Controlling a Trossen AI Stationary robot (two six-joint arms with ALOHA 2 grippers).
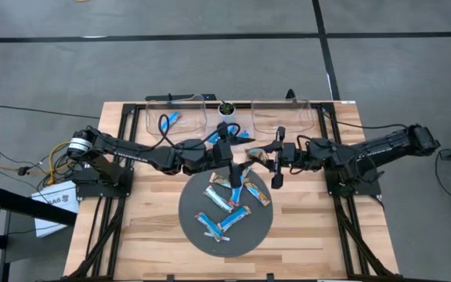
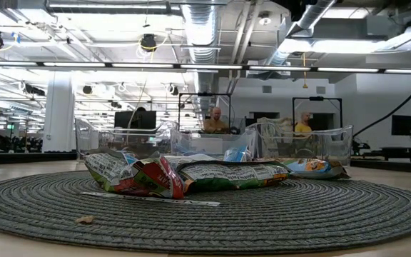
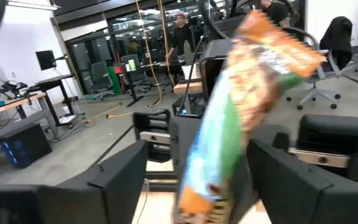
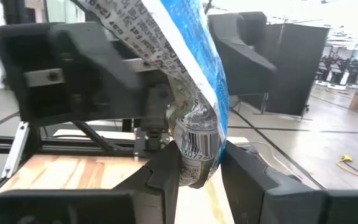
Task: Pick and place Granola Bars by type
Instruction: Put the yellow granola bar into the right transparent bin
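Both grippers face each other above the far rim of the round grey mat (image 1: 190,227). My left gripper (image 1: 237,153) is opening around an orange, green and blue granola bar (image 3: 241,106). My right gripper (image 1: 266,157) is shut on a blue-and-white granola bar (image 4: 188,74) with a barcode. Several more bars (image 1: 229,205) lie flat on the mat, blue-and-white and tan ones mixed; the low view shows them (image 2: 227,173) in a loose row. One blue bar (image 1: 171,121) lies in the left clear bin. My left gripper is letting go of the orange-green bar. The bar stands up, tilted, and is lifted clear of the table. My right gripper pinches the blue-and-white bar at its barcode end (image 4: 194,165) between its two fingers (image 4: 163,177). The bar rises out of the hold, leans to one side and is lifted clear of the table.
Three clear bins stand at the table's far edge, left, middle and right, with a small potted plant (image 1: 225,107) between them. The mat covers the table's near middle. Bare wood lies to either side (image 1: 147,227). People stand in the room behind.
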